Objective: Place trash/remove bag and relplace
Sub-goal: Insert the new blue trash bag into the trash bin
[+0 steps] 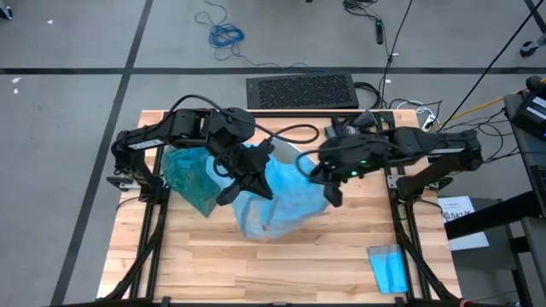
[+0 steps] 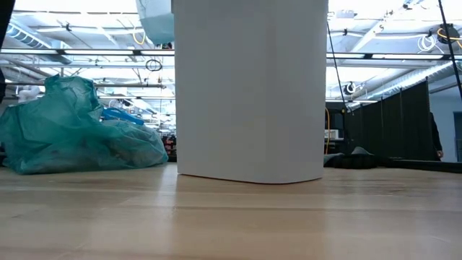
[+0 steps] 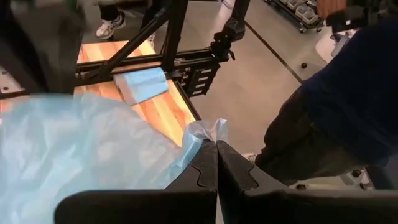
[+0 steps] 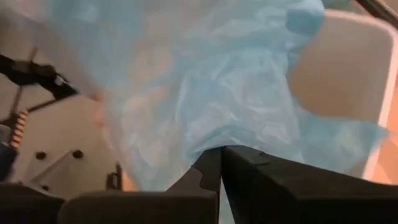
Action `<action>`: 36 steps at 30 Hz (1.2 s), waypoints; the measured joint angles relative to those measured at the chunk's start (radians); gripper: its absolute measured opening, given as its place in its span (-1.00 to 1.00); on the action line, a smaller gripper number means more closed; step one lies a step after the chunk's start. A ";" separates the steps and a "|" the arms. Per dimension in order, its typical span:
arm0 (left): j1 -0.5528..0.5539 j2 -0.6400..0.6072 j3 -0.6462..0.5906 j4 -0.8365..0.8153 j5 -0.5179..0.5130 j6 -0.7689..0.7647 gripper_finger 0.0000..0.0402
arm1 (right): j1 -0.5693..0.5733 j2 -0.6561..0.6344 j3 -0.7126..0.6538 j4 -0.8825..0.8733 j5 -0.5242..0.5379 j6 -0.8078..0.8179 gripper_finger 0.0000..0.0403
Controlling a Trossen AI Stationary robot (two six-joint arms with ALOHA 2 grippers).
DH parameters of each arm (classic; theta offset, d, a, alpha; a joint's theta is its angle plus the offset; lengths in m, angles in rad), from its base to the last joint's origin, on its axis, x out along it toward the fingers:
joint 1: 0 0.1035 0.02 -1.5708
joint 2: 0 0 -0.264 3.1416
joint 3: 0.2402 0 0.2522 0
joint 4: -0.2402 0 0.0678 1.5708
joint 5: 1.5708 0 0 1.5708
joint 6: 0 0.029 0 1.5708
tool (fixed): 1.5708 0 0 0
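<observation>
Two hands pinch one pale sky-blue plastic bag (image 1: 277, 200) held over a white bin (image 2: 249, 90). The left hand (image 1: 247, 183), fingers pressed together, grips the bag's edge on one side of the bin; the right hand (image 1: 331, 189), likewise clamped, holds the opposite edge. The crinkly translucent teal-green plastic bin liner (image 1: 189, 176) lies slumped on the wooden tabletop (image 1: 281, 264) just left of the bin, its long axis running roughly front to back.

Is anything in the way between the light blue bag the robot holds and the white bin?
Nothing visible. The left gripper and right gripper both pinch the light blue bag right over the white bin. The teal bag lies off to the side on the table.
</observation>
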State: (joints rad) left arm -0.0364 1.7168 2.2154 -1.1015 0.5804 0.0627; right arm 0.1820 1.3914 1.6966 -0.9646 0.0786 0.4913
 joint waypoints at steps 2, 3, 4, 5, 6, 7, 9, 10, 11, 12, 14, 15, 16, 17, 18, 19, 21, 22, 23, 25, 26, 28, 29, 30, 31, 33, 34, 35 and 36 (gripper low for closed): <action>0.002 0.000 0.000 -0.002 0.000 0.000 -1.00 | -0.009 0.022 0.000 -0.026 -0.002 -0.005 -1.00; 0.002 0.000 0.000 -0.005 0.000 -0.001 -1.00 | -0.012 0.030 0.000 -0.042 -0.003 -0.005 -1.00; 0.003 0.000 0.000 -0.008 0.000 -0.001 -1.00 | -0.013 0.037 0.000 -0.062 -0.003 -0.006 -1.00; 0.003 0.000 0.000 -0.011 0.001 -0.001 -1.00 | -0.012 0.045 0.000 -0.080 0.001 -0.006 -1.00; 0.003 0.000 0.000 -0.014 0.006 -0.001 -1.00 | -0.012 0.052 -0.001 -0.090 0.012 -0.006 -1.00; 0.003 0.000 0.000 -0.018 0.017 -0.002 -1.00 | -0.012 0.059 -0.005 -0.085 0.023 -0.003 -1.00; 0.003 0.000 0.000 -0.019 0.039 -0.003 -1.00 | -0.012 0.071 -0.026 -0.054 0.024 0.000 -1.00; 0.002 0.000 0.000 -0.021 0.049 -0.003 -1.00 | -0.012 0.077 -0.043 -0.023 0.016 0.005 -1.00; 0.002 0.000 0.000 -0.023 0.055 -0.003 -1.00 | -0.013 0.081 -0.062 0.011 0.005 0.013 -1.00; 0.002 0.000 0.000 -0.028 0.058 -0.003 -1.00 | -0.013 0.081 -0.085 0.048 -0.013 0.022 -1.00; 0.002 0.000 0.000 -0.033 0.060 -0.003 -1.00 | -0.012 0.081 -0.135 0.118 -0.037 0.038 -1.00; 0.002 0.000 0.000 -0.033 0.060 -0.003 -1.00 | -0.012 0.080 -0.157 0.148 -0.043 0.048 -1.00; 0.002 0.000 0.000 -0.032 0.060 -0.003 -1.00 | -0.012 0.079 -0.170 0.160 -0.046 0.054 -1.00; 0.003 0.000 0.000 -0.032 0.060 -0.002 -1.00 | -0.012 0.078 -0.176 0.166 -0.048 0.067 -1.00; 0.003 0.000 0.000 -0.032 0.060 -0.002 -1.00 | -0.012 0.075 -0.176 0.174 -0.052 0.075 -1.00; 0.003 0.000 0.000 -0.032 0.060 -0.001 -1.00 | -0.011 0.070 -0.171 0.179 -0.051 0.079 -1.00; 0.003 0.000 0.000 -0.033 0.060 -0.001 -1.00 | -0.003 0.049 -0.158 0.175 -0.043 0.094 -1.00; 0.002 0.000 0.000 -0.035 0.060 0.002 -1.00 | 0.005 0.035 -0.151 0.170 -0.034 0.098 -1.00; 0.001 0.000 0.000 -0.038 0.060 0.004 -1.00 | 0.015 0.019 -0.148 0.170 -0.024 0.102 -1.00; 0.002 0.000 0.000 -0.038 0.060 0.004 -1.00 | 0.037 -0.017 -0.148 0.166 0.001 0.114 -1.00; 0.002 0.000 0.000 -0.038 0.060 0.005 -1.00 | 0.047 -0.034 -0.148 0.163 0.017 0.123 -1.00; 0.002 0.000 0.000 -0.038 0.060 0.006 -1.00 | 0.068 -0.066 -0.148 0.151 0.054 0.136 -1.00; 0.002 0.000 0.000 -0.038 0.060 0.007 -1.00 | 0.077 -0.081 -0.148 0.146 0.073 0.143 -1.00; 0.003 0.000 0.000 -0.038 0.060 0.009 -1.00 | 0.085 -0.094 -0.148 0.136 0.090 0.150 -1.00; 0.003 0.000 0.000 -0.038 0.060 0.015 -1.00 | 0.092 -0.107 -0.148 0.126 0.107 0.156 -1.00; 0.003 0.000 0.000 -0.038 0.060 0.023 -1.00 | 0.107 -0.130 -0.148 0.113 0.142 0.161 -1.00; 0.003 0.000 0.000 -0.037 0.060 0.023 -1.00 | 0.112 -0.140 -0.148 0.116 0.170 0.158 -1.00; 0.003 0.000 0.000 -0.037 0.060 0.023 -1.00 | 0.118 -0.150 -0.148 0.127 0.197 0.148 -1.00; 0.003 0.000 0.000 -0.037 0.060 0.024 -1.00 | 0.121 -0.157 -0.148 0.153 0.222 0.129 -1.00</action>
State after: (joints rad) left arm -0.0330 1.7164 2.2154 -1.1380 0.6399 0.0865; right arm 0.3031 1.2339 1.5486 -0.8114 0.3006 0.6206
